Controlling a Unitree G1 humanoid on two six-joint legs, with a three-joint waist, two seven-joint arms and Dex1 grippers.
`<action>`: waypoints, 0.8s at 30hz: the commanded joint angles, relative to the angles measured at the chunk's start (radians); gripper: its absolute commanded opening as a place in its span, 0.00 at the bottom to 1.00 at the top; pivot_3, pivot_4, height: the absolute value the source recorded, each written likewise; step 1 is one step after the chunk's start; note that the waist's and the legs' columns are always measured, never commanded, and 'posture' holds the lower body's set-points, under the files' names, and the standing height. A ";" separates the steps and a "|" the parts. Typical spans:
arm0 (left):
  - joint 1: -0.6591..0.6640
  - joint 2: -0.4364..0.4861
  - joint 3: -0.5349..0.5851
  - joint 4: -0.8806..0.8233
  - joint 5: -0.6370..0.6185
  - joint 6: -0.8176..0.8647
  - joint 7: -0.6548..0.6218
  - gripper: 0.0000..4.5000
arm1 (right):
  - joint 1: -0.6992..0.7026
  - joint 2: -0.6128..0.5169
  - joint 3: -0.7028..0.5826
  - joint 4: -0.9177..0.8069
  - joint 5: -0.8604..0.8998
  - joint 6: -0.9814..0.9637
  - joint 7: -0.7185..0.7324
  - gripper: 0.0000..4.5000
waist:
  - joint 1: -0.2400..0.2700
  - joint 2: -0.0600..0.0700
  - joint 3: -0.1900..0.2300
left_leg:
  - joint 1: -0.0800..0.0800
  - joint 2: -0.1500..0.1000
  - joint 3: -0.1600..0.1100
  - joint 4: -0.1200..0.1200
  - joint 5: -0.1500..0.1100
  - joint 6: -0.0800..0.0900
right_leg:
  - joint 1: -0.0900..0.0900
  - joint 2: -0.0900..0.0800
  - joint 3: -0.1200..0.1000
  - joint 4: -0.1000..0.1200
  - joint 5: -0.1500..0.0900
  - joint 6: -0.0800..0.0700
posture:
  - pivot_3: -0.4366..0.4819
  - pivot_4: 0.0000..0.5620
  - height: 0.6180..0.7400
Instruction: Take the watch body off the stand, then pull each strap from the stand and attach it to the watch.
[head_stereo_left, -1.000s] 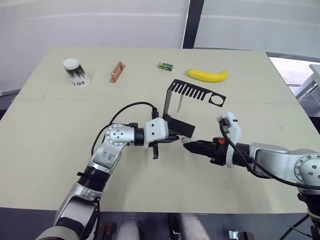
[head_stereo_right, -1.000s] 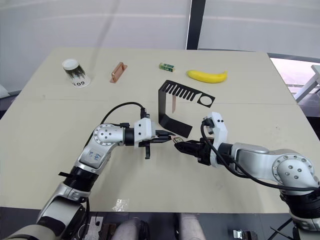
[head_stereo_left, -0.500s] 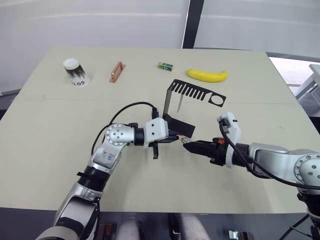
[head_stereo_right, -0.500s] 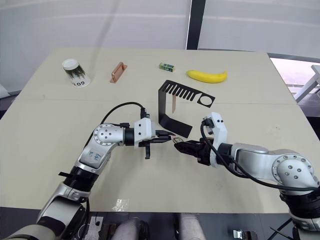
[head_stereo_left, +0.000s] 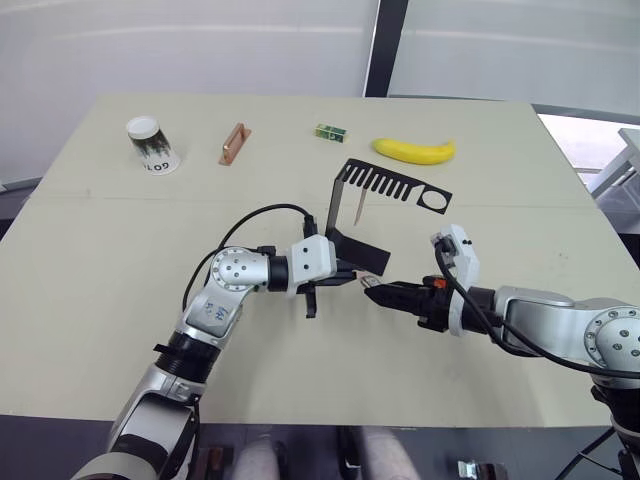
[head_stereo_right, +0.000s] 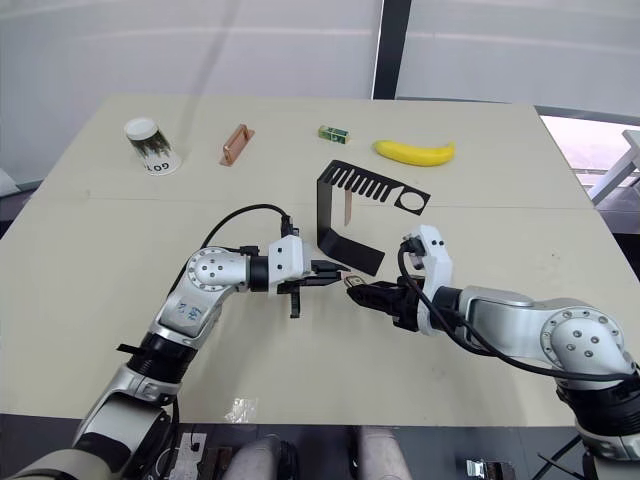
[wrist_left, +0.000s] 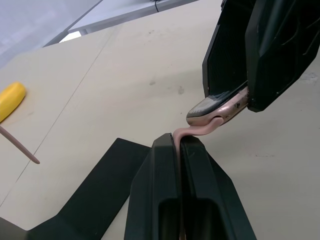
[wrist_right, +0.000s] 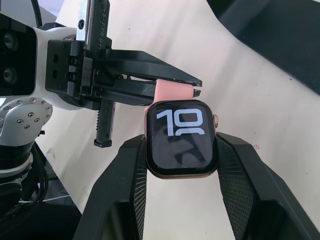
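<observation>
Left gripper (wrist_left: 180, 145), clamped on a pink strap (wrist_left: 197, 131), meets the watch body (wrist_right: 182, 137) pinched in the right gripper (wrist_right: 181, 150) just off the stand (head_stereo_left: 350, 245); recommend sliding the strap end squarely along the case slot, without twisting.

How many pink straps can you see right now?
2: one strap pinched in the left end effector, meeting the watch body held by the right end effector; another strap hanging from the stand.
</observation>
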 joint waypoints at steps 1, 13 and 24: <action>-0.020 -0.033 -0.034 -0.057 -0.011 -0.011 -0.005 0.01 | -0.035 0.025 0.013 -0.054 0.065 -0.017 0.013 0.34 | 0.000 0.000 0.000 | 0.000 0.000 0.000 0.000 0.000 0.000 | 0.000 0.000 0.000 0.000 0.000 0.000 | 0.48 0.27 1.00; -0.016 -0.035 -0.035 -0.064 -0.012 -0.006 -0.001 0.01 | -0.036 0.036 0.017 -0.061 0.058 -0.018 0.015 0.34 | 0.000 0.000 0.000 | 0.000 0.000 0.000 0.000 0.000 0.000 | 0.000 0.000 0.000 0.000 0.000 0.000 | 0.48 0.27 1.00; -0.015 -0.037 -0.036 -0.075 -0.010 0.006 0.008 0.01 | -0.050 0.040 0.018 -0.057 0.033 -0.022 -0.014 0.34 | 0.000 0.000 0.000 | 0.000 0.000 0.000 0.000 0.000 0.000 | 0.000 0.000 0.000 0.000 0.000 0.000 | 0.48 0.27 1.00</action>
